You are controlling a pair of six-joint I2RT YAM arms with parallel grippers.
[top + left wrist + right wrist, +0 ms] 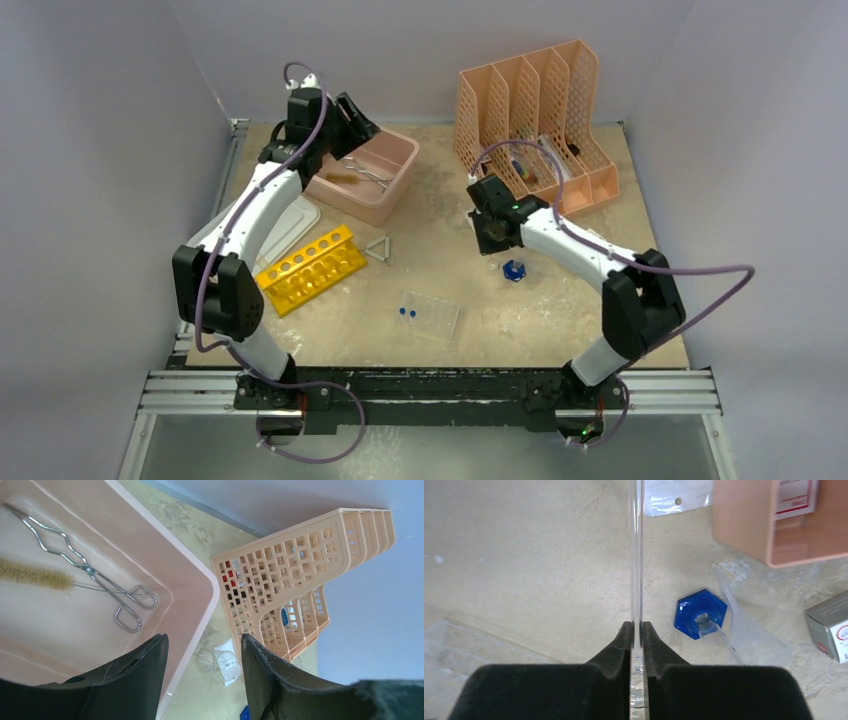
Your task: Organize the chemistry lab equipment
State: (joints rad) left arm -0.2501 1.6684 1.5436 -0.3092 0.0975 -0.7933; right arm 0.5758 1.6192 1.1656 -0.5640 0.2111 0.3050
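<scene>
The metal tongs (368, 172) lie in the pink tub (398, 150), also in the left wrist view (90, 572), beside a bristle brush (37, 575). My left gripper (355, 120) hangs open and empty over the tub's right rim (202, 637). The yellow test-tube rack (312, 268) lies at front left, with the wire triangle (378, 248) to its right. The clear tray (440, 318) holds two blue-capped vials (405, 312). My right gripper (490, 232) is shut on a thin clear piece (637, 555), seen edge-on above the table (637, 625).
The peach file holder (540, 110) stands at back right (300, 580). A blue hexagonal base with a clear cylinder (700, 612) lies by my right gripper (514, 270). Clear round dishes on a white bag (225, 662) lie between tub and holder. A pale lid (290, 225) lies under my left arm.
</scene>
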